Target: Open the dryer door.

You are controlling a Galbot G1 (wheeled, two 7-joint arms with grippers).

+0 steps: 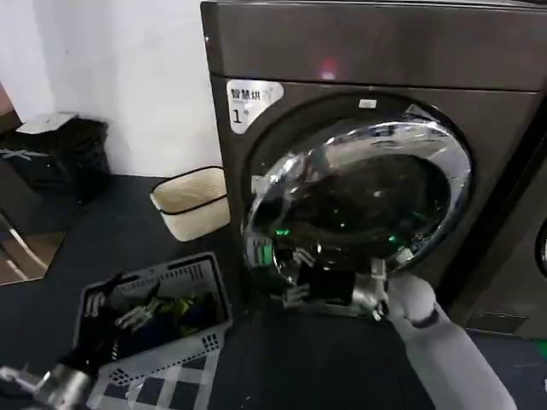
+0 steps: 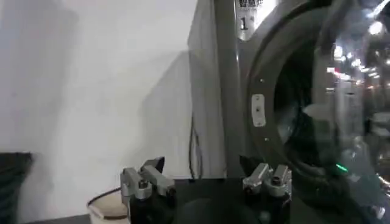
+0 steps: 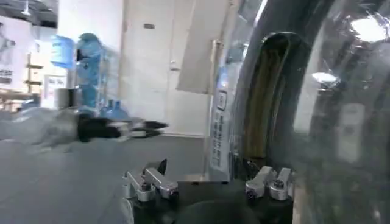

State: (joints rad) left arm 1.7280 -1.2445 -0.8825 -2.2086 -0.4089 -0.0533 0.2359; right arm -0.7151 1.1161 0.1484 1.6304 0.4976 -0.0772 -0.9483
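The dryer [image 1: 342, 51] is a big dark grey-brown machine with a white "1" sticker [image 1: 248, 101]. Its dryer door [image 1: 359, 196], a chrome ring around dark glass, stands partly swung out from the front. In the left wrist view the dryer door [image 2: 359, 91] still covers the right side of the round opening [image 2: 292, 91]. My right gripper [image 1: 329, 289] sits at the door's lower rim, open; the right wrist view shows my right gripper [image 3: 206, 169] beside the curved door edge [image 3: 268, 103] with nothing clamped. My left gripper [image 1: 128, 307] hovers low over a basket, and my left gripper [image 2: 202, 167] is open and empty.
A grey laundry basket [image 1: 201, 273] with clothes lies on the dark floor at the front left. A white bin [image 1: 192, 201] stands beside the dryer, and a black bin [image 1: 68, 154] by the wall. Another dark machine [image 1: 534, 248] borders the right edge.
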